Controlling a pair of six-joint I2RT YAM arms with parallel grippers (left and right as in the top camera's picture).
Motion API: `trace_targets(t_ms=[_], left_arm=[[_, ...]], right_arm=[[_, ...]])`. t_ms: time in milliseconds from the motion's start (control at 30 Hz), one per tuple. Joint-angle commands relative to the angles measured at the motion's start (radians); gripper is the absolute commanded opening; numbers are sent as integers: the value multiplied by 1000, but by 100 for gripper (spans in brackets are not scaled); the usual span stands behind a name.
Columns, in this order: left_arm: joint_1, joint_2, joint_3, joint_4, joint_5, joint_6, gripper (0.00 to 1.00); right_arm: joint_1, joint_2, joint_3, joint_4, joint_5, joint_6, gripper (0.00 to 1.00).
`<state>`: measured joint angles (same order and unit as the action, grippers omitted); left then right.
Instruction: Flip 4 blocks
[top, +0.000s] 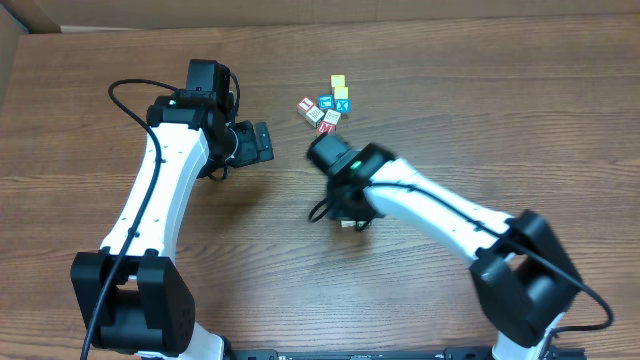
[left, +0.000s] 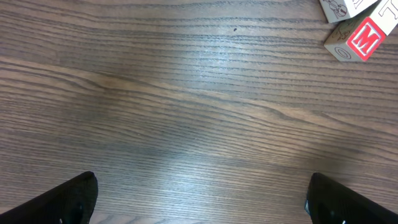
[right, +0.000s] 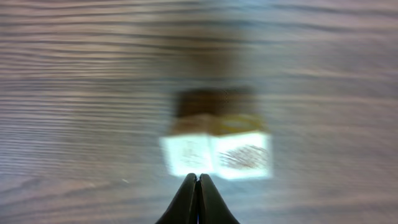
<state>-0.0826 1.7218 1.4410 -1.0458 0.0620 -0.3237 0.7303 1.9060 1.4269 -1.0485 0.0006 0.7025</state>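
Near the middle of the tabletop (top: 470, 110), your right gripper (right: 198, 186) is pinched shut beside a blurred block (right: 217, 154); left gripper (left: 199, 202) spread wide.

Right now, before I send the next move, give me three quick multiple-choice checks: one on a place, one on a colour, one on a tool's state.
1. In the left wrist view, the M block lies: A top right; B midway between the tool's tips; C bottom left.
2. Its M face is mainly: A green; B blue; C red.
3. The right tool is: A wide open; B shut, empty; C shut on a block.
Answers: 1 A, it sits by the upper right edge. 2 C, the lettered face shows red. 3 B, its jaws meet with nothing between them.
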Motion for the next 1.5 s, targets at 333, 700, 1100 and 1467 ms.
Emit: trace_targets(t_ms=[333, 700, 1100, 1467], left_arm=[[4, 11, 19, 3, -14, -16, 100], [4, 11, 19, 3, -14, -16, 100], [4, 11, 19, 3, -14, -17, 100], [4, 11, 19, 3, -14, -16, 100]], right_arm=[[-6, -32, -106, -37, -70, 1, 4], [43, -32, -167, 59, 29, 9, 4], [44, -32, -222, 128, 61, 8, 4], [44, -32, -222, 152, 61, 8, 4]])
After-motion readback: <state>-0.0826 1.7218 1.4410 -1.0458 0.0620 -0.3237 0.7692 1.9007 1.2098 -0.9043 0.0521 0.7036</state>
